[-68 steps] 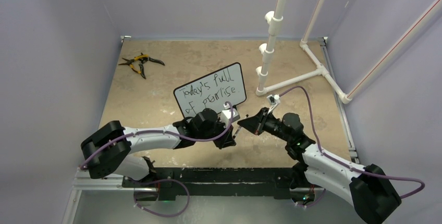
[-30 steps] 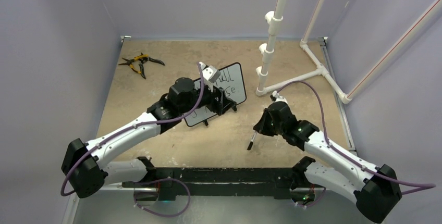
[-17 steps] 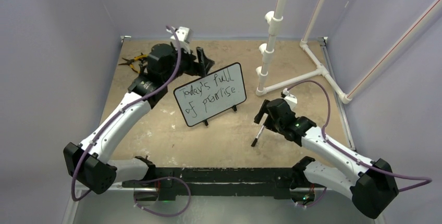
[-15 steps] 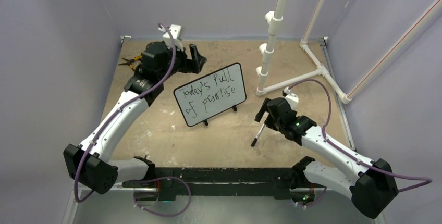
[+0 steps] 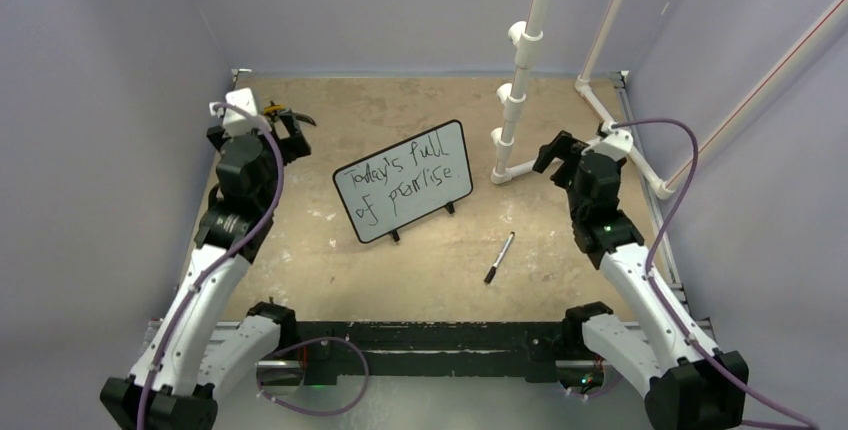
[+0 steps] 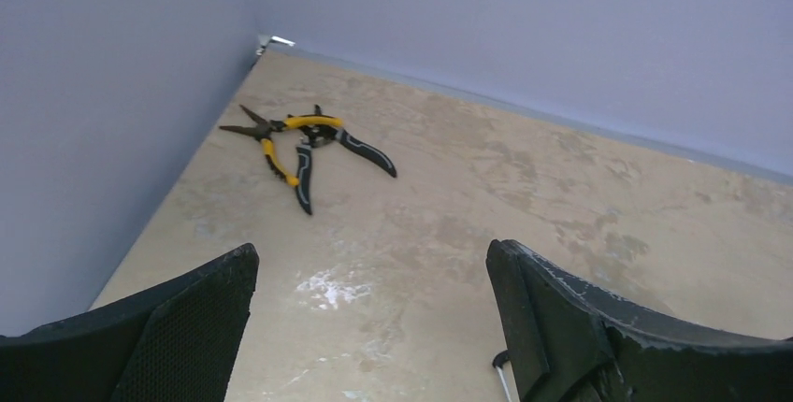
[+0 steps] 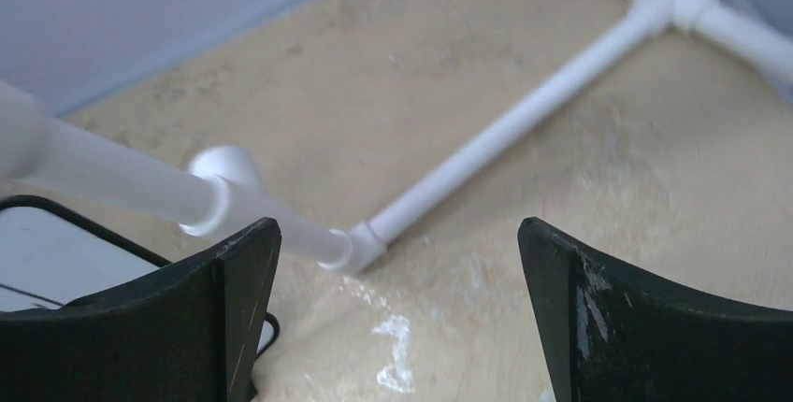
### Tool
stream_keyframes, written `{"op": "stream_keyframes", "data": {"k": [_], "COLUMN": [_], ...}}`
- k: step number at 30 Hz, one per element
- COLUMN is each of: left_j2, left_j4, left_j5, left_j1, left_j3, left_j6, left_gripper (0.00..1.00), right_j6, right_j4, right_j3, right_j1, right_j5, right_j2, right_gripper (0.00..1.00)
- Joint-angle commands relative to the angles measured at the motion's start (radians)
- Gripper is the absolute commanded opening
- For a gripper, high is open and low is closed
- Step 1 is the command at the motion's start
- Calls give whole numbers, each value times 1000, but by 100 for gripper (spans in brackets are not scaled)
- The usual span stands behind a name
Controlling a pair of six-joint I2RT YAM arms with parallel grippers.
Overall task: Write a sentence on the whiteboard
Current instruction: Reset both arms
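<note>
**Both arms off the board, sentence written**

From my station I saw the whiteboard (image 5: 403, 183) standing on its two small feet on the table (image 5: 330, 270), turned at a slant. The sentence (image 5: 400, 165) ran across it in two lines of black handwriting, "Today's full" above "of promise".

The left gripper (image 6: 371, 257) hung well to the left of the whiteboard and beyond it. Its jaws stood wide apart with nothing between them, only bare tabletop showing in the gap. Its wrist camera looked past the fingers at a pair of yellow-and-black pliers (image 6: 315, 122), which lay open, far left of the whiteboard by the wall.

The right gripper (image 7: 400, 234) hung to the right of the whiteboard, its jaws also spread wide and holding nothing. Through its gap I saw the white pipe stand (image 7: 486, 145), which rose just right of the whiteboard. A corner of the board showed at the lower left of that view.

A black marker (image 5: 499, 257) lay loose on the table, in front of the whiteboard and to its right, apart from both grippers.
</note>
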Motion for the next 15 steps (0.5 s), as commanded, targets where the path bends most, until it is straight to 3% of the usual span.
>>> {"op": "stream_keyframes", "data": {"k": [1, 6, 15], "left_j2": [-114, -181, -212], "left_j4": [91, 74, 83], "left_j5": [-127, -173, -186], "left_j1": [0, 0, 0], "left_j3": [-113, -147, -157], "left_j6": [61, 49, 40], "left_gripper": [93, 96, 98], "right_j6": [-309, -367, -379], "right_j4": [361, 495, 494], "right_j3": [-20, -98, -117], "right_j1": [1, 1, 1], "right_j5": [-53, -72, -52], "right_j2": [-85, -195, -260], "right_gripper": [99, 99, 99]}}
